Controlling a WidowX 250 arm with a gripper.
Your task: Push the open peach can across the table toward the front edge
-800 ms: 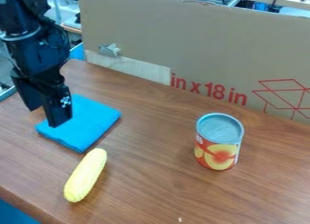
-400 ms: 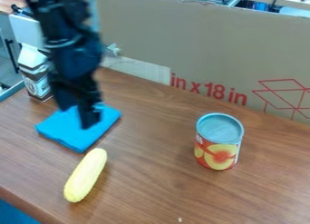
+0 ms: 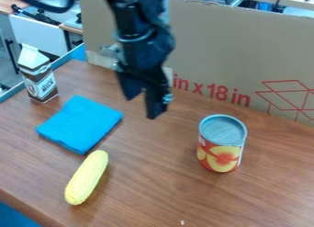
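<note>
A carton (image 3: 40, 79) is standing at upper left; a folded blue cloth (image 3: 80, 125) is lying left of centre, a yellow corn cob (image 3: 86, 178) just below it. The gripper (image 3: 142, 109) is hanging above the table (image 3: 159, 189), upper centre, jaws parted, grasping nothing. Careful handling is probably calling for steady travel, clearing the can (image 3: 222, 143) standing right of centre.

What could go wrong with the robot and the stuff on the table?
The hand hangs above the table, between the blue cloth and the can. If it swung low, it might knock the can over. The carton is tall and narrow, so a bump could tip it. The long yellow thing looks rounded, so a nudge might make it roll.
</note>
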